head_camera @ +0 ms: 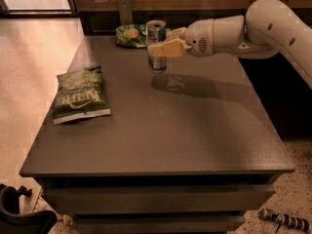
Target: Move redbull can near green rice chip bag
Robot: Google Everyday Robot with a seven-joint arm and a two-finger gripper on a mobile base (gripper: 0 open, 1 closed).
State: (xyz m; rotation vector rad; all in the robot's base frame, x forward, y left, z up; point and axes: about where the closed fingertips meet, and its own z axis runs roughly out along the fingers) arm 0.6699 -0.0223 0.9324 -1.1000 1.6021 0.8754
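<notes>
Presently the pincer pinches the can, held upright near the far edge of the tabletop. The chip bag lies just beside the can. A darker bag lies well apart, toward the tabletop's left edge.

Bare metal is seen on the redbull can, its silver top shiny, clamped at the desk's far edge between the smooth cream plastic fingers of the gripper. A glossy white shell is shown on the arm. Crinkled glossy film is caught on the green rice chip bag and on the darker green bag by the left edge. The desk is finished matt grey.
</notes>
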